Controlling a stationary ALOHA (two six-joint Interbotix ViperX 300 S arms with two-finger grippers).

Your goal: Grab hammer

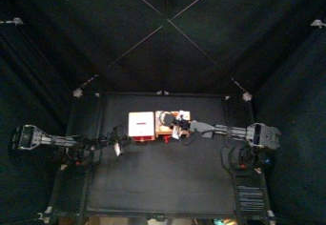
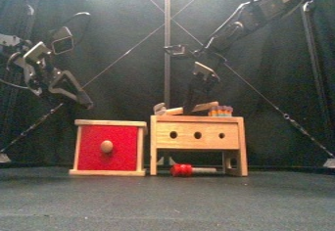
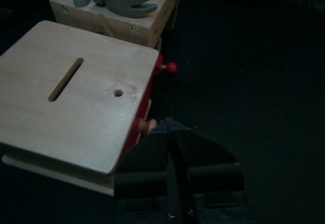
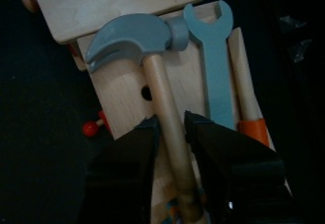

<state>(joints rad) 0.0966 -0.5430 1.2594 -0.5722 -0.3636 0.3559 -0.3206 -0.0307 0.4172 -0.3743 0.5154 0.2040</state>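
Under R gripper: hammer handle half-hidden.

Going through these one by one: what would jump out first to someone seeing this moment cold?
The right gripper, down over the wooden workbench, with its fingers astride the handle of the toy hammer lying on top beside a blue wrench. Next, the red-fronted wooden box beside the bench. The left gripper hangs near that box, holding nothing.
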